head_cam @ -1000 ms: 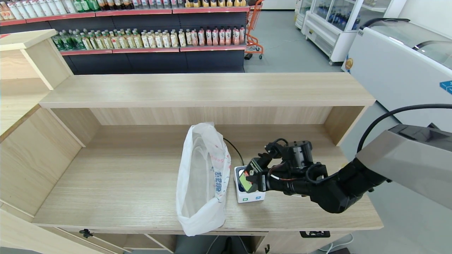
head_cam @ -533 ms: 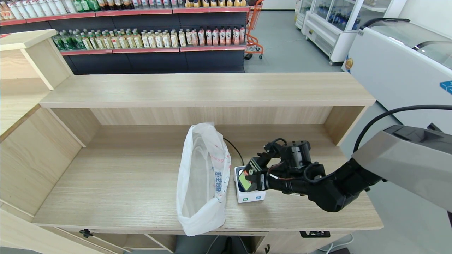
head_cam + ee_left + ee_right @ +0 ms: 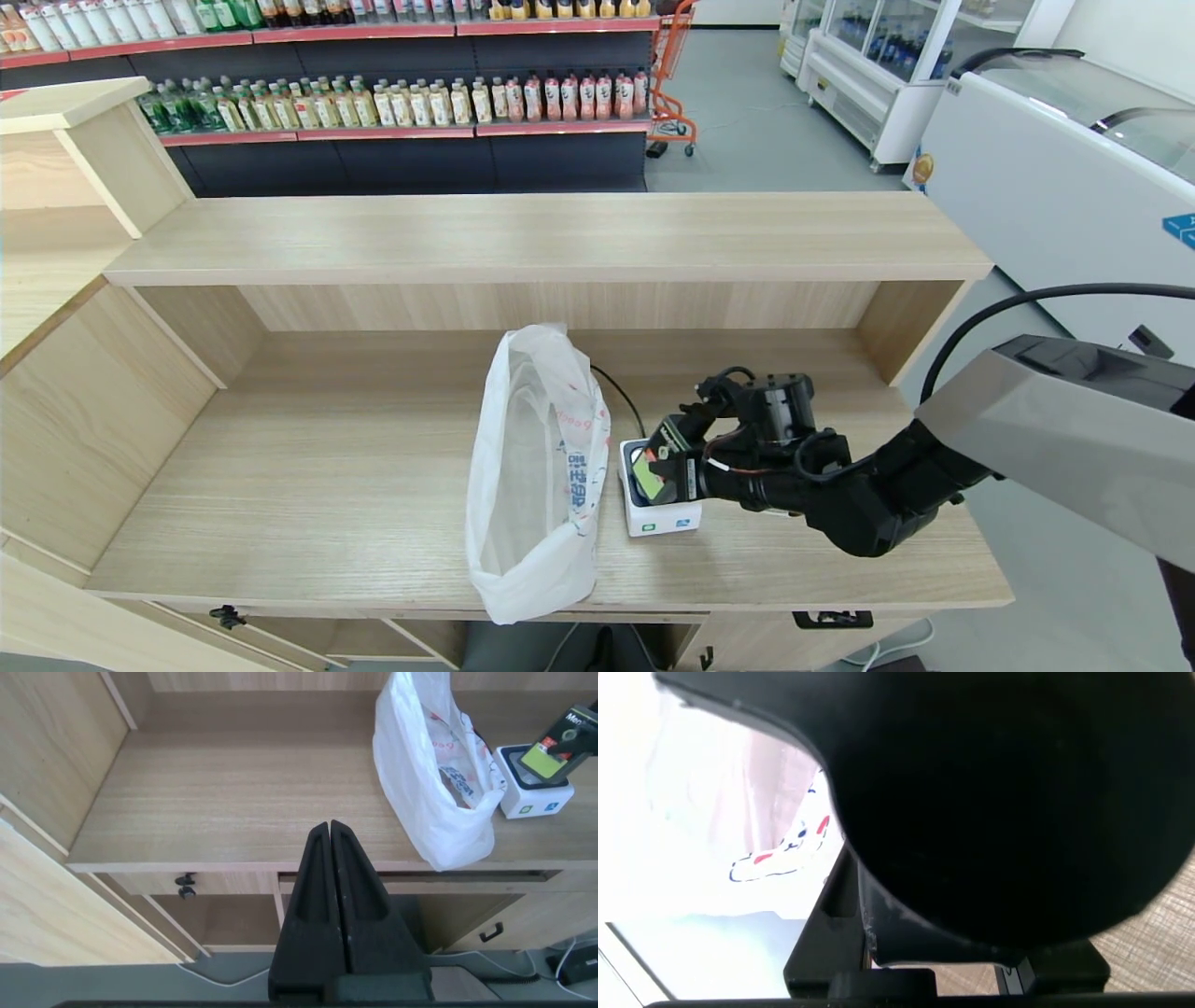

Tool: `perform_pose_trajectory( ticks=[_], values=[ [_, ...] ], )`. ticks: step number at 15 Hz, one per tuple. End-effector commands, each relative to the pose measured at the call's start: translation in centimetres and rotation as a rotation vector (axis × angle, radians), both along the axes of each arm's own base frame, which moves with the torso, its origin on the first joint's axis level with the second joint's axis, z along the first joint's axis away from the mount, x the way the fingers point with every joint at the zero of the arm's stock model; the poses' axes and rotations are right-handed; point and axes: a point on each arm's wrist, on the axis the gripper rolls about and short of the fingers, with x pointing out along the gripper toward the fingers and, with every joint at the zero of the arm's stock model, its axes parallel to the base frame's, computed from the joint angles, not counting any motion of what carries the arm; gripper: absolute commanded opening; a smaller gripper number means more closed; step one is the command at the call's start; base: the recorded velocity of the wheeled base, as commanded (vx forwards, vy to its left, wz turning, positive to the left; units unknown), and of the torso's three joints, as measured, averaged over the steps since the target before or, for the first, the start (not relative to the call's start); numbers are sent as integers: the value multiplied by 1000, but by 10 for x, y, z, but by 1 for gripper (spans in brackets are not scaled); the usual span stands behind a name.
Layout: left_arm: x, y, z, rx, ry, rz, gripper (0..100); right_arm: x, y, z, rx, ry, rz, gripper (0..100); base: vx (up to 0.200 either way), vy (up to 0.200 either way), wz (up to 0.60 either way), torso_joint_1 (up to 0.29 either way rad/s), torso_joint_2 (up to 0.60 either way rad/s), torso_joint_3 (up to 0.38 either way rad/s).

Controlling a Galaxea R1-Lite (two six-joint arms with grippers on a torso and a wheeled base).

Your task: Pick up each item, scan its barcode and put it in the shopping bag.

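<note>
dark item (image 3: pixel 1008 803) close in front | shopping bag (image 3: pixel 719 812) behind it | counter (image 3: pixel 1167 943) beneath

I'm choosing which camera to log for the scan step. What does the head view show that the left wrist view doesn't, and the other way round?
Head view adds: the bottle shelves and the freezer beyond the counter.
Left wrist view adds: the left gripper, shut, out in front of the counter's near edge.
Shared: the shopping bag, the white scanner beside it, and the right gripper holding the green item over the scanner.
</note>
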Motion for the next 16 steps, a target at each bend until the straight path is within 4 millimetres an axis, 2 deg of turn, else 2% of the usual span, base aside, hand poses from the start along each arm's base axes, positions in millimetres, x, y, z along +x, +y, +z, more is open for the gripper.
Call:
perform_pose_trajectory(
  ticks=[1,5,7,9,10,11,13,16],
  values=[
    [0,0,0,0,2,0,0,0,1,-5,-5,11,2,0,0,0,0,0,0,0],
    [0,0,0,0,2,0,0,3,4,-7,5,-2,5,0,0,0,0,0,0,0],
    [0,0,0,0,2,0,0,3,0,4,16,-22,-4,0,0,0,0,0,0,0],
    [0,0,0,-2,2,0,0,-8,-20,46,68,-77,-51,0,0,0,0,0,0,0],
    [0,0,0,0,2,0,0,-11,-26,56,75,-91,-64,0,0,0,0,0,0,0],
    [0,0,0,0,2,0,0,-26,-56,87,77,-151,-137,0,0,0,0,0,0,0],
    [0,0,0,0,0,0,0,-46,-90,128,68,-233,-199,0,0,0,0,0,0,0],
    [0,0,0,0,-1,0,0,-68,-124,163,15,-342,-300,0,0,0,0,0,0,0]
  ],
)
